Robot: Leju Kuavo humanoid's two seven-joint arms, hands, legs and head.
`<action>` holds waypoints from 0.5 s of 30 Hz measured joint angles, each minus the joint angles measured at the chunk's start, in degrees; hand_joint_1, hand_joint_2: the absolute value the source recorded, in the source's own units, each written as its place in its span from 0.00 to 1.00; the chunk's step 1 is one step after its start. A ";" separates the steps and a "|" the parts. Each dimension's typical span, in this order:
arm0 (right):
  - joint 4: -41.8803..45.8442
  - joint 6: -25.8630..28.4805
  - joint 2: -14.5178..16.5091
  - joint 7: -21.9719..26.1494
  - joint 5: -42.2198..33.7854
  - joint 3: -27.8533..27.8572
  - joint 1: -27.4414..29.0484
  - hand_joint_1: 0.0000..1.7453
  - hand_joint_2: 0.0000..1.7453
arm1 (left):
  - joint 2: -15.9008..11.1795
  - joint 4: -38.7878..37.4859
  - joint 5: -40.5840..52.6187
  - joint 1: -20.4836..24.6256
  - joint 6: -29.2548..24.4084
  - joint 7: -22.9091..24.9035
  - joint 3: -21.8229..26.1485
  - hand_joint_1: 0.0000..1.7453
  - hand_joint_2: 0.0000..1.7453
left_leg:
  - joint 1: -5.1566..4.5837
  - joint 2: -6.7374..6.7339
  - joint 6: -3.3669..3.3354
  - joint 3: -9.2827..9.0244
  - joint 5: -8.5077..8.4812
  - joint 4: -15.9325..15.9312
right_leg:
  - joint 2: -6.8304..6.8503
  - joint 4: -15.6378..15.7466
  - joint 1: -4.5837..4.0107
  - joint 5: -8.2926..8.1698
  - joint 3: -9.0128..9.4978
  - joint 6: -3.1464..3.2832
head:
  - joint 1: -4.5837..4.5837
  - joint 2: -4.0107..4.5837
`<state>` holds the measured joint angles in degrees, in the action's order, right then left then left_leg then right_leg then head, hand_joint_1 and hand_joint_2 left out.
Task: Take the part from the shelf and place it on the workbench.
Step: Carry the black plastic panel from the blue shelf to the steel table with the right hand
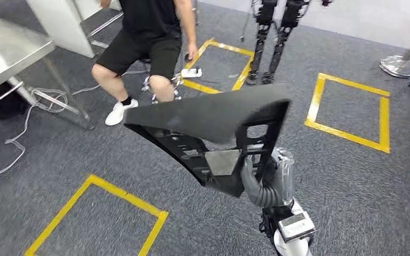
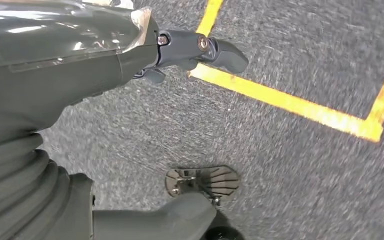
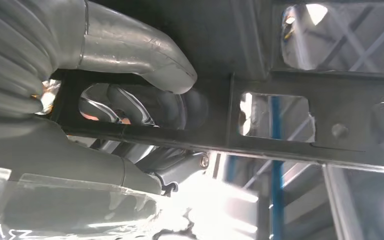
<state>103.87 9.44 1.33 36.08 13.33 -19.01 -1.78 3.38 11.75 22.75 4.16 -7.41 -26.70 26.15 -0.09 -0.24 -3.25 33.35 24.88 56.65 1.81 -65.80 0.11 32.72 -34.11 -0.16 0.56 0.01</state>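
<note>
The part [image 1: 208, 114] is a large, flat black plastic panel with cut-out windows and a ribbed underside. It is held up over the grey carpet in the middle of the head view. My right hand [image 1: 264, 181] grips it from below at its near right edge. In the right wrist view the thumb [image 3: 135, 52] presses on one face of the part [image 3: 290, 75], and the fingers curl around the edge behind it. My left hand [image 2: 105, 60] hangs over the carpet with fingers and thumb apart, holding nothing. The steel workbench [image 1: 10, 45] stands at the far left.
A person [image 1: 144, 37] sits just past the part, near the workbench's legs. Another robot's legs [image 1: 269, 37] stand farther back. Yellow tape squares [image 1: 352, 106] mark the carpet. Cables [image 1: 16, 138] trail on the left, and a round metal base [image 1: 400, 66] lies at the far right.
</note>
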 joint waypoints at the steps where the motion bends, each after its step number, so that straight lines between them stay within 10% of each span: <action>1: 0.01 0.00 -0.05 -0.03 -0.02 0.01 0.13 1.00 1.00 | 0.01 0.01 -0.04 0.09 -0.03 0.02 0.06 0.00 1.00 | 0.09 0.80 -0.11 0.03 -0.07 0.01 | -0.95 -3.89 0.15 1.48 -1.99 0.06 | -0.06 -0.01; 4: -0.01 -0.05 -0.14 -0.22 -0.03 0.02 0.52 1.00 1.00 | 0.04 -0.01 -0.32 -0.12 -0.05 0.05 0.17 0.00 1.00 | 0.27 3.24 0.01 0.07 -0.06 0.11 | -1.53 -7.35 0.71 1.61 -4.32 -1.09 | -0.14 -0.01; 7: 0.01 -0.18 -0.09 -0.26 -0.04 0.02 0.54 1.00 1.00 | 0.06 -0.01 -0.48 -0.21 -0.09 0.11 0.49 0.00 1.00 | 0.50 5.51 0.83 0.18 0.26 0.79 | -3.43 3.61 1.54 -3.30 0.42 -2.73 | -0.20 0.01; 11: 0.02 -0.21 0.03 -0.26 -0.01 0.04 0.50 1.00 1.00 | 0.04 0.00 -0.54 -0.50 -0.20 0.10 1.17 0.00 1.00 | 0.77 7.07 2.44 0.91 0.52 1.26 | -3.35 7.16 1.36 -4.66 2.16 -1.13 | -0.12 -0.01; 15: 0.02 -0.27 0.21 -0.25 0.05 0.09 0.49 1.00 1.00 | 0.15 -0.01 -0.59 -0.48 -0.34 0.10 1.48 0.00 1.00 | 0.85 1.96 3.50 4.30 4.60 8.34 | -1.43 7.41 1.41 -4.75 2.32 0.33 | 0.41 0.01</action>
<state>103.89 9.16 1.54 35.83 13.39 -18.92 -1.30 3.53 11.74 22.16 3.68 -7.75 -26.60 27.63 0.75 1.72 0.25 37.65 29.48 64.98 0.37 -58.39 1.52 27.96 -31.79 0.17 0.97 0.01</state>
